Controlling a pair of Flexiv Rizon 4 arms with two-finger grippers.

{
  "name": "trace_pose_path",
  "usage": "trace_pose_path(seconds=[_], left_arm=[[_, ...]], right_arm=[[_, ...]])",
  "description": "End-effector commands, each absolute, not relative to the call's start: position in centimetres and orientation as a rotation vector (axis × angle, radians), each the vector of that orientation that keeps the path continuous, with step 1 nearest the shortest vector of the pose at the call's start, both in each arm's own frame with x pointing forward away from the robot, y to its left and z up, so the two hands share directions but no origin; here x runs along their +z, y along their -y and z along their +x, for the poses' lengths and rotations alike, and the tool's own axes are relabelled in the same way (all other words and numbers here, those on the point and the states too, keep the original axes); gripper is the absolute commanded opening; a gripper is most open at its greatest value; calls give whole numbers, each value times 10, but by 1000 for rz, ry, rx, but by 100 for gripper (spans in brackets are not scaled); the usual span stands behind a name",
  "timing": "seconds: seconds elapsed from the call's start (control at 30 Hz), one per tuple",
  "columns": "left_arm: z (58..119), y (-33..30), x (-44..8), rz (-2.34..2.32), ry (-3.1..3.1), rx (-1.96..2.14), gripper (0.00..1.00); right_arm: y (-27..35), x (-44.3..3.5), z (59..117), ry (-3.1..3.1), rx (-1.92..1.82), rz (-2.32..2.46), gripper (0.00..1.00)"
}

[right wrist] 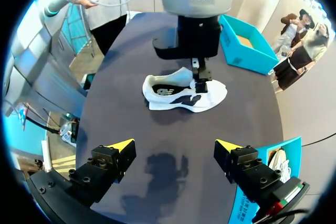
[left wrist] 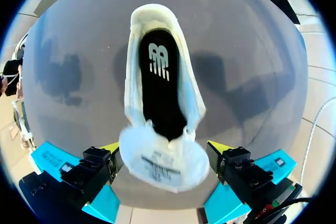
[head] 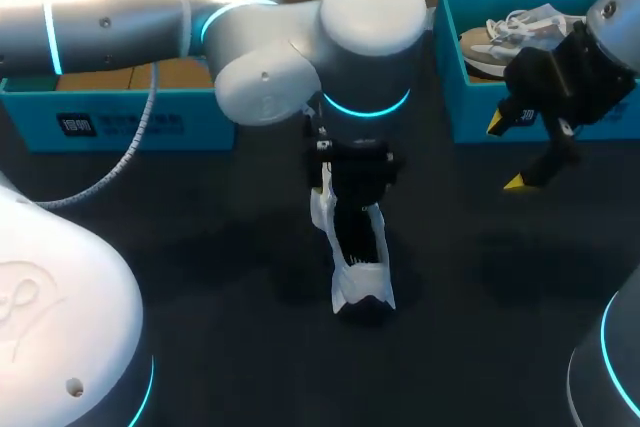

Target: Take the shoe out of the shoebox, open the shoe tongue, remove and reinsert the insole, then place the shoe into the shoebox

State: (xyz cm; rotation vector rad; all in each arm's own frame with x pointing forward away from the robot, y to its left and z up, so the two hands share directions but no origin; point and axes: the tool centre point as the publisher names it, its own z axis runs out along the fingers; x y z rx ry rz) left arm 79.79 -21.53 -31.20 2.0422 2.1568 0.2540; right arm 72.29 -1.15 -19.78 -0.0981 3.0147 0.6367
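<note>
Dark grey table (head: 220, 247) carries everything, with a blue shoebox (head: 120, 122) at its far left and a second blue box (head: 472, 119), holding another pale shoe (head: 500, 35), at its far right. Between them, near the middle, the white shoe (head: 358, 257) stands on its sole. Its black insole (left wrist: 155, 87) lies flat inside, and its tongue (left wrist: 160, 163) is folded forward over the toe so that the label on its underside shows.

The left end effector (left wrist: 163, 148) hangs straight over the toe with its fingers spread wide. The tongue lies between the yellow tips and holds nothing apart. Its edges come very close to both tips, and whether they touch cannot be told. The right end effector (right wrist: 176, 145) is also wide open and empty, and sits well apart from the shoe, near the right-hand box.

The insole seems to be the next thing to come out, and the main risk is that nothing pins the shoe. A pull on a snug insole would probably lift or drag the whole shoe across the smooth table, or tip it onto its side. The tongue is soft, so it may spring back over the opening and block the reach. Closing from the present pose would most likely pinch the tongue, not the insole. A thin insole edge could also slip from the tips or crumple, which would make putting it back awkward.
</note>
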Motion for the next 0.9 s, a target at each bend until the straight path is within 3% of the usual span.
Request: trace_pose_path(seconds=[0.03, 0.27, 0.33, 0.4, 0.47, 0.53, 0.9], left_arm=[[807, 202, -294, 2030, -2152, 235, 100], [822, 203, -296, 2018, -2151, 237, 98], [822, 204, -300, 2022, -2153, 251, 77], [821, 204, -303, 2030, -2148, 259, 75], [819, 205, -306, 2038, -2147, 247, 56], [818, 206, -311, 2053, -2140, 248, 49], [808, 207, -323, 2072, -2134, 209, 41]], right_arm=[[11, -198, 723, -3017, 633, -97, 100], [11, -198, 723, -3017, 633, -97, 100], [11, -198, 723, -3017, 633, -97, 100], [11, -198, 723, -3017, 633, -97, 100], [11, -198, 723, -3017, 633, -97, 100], [11, -198, 723, -3017, 633, -97, 100], [11, -198, 723, -3017, 633, -97, 100]])
